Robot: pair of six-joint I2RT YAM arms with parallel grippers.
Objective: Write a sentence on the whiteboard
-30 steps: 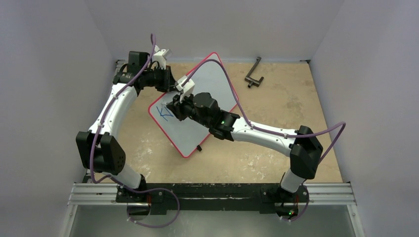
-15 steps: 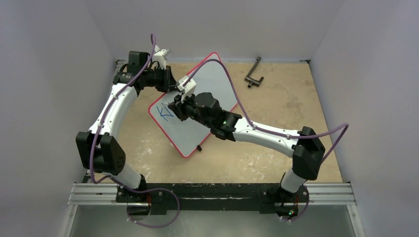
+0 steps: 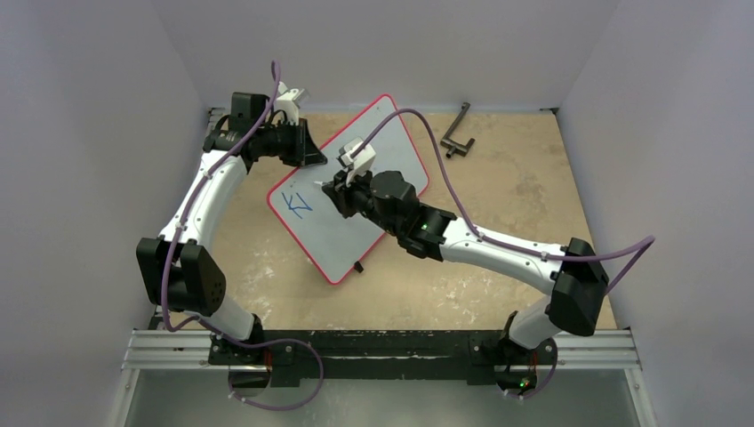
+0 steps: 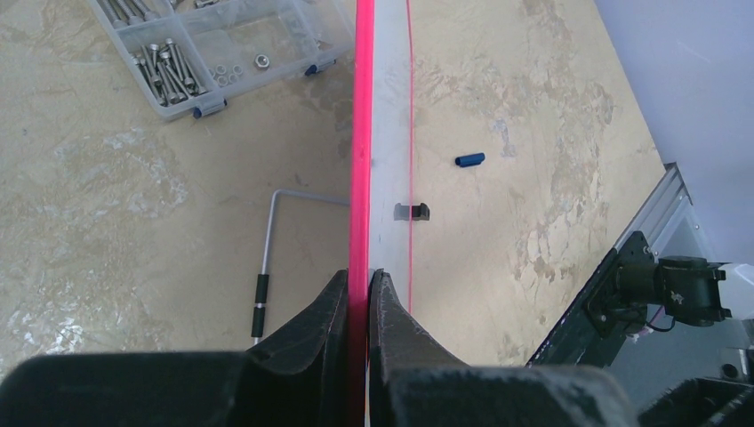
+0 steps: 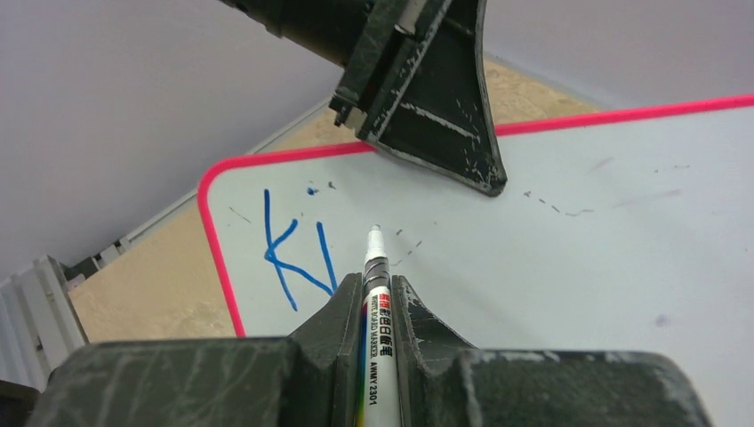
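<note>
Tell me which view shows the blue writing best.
Right wrist: the blue letters sit large and legible on the whiteboard. Top external shows them tiny; left wrist sees the board edge-on, no writing.

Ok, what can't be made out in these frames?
- Right wrist: whether the tip of the marker touches the whiteboard cannot be told; the board runs off the right edge.
- Top view: the right gripper hides most of the marker.
- Left wrist: the whiteboard is edge-on in the left gripper, hiding the blue writing.
- Left wrist: the compartment box is cut by the top edge; a blue piece is too small to name.
</note>
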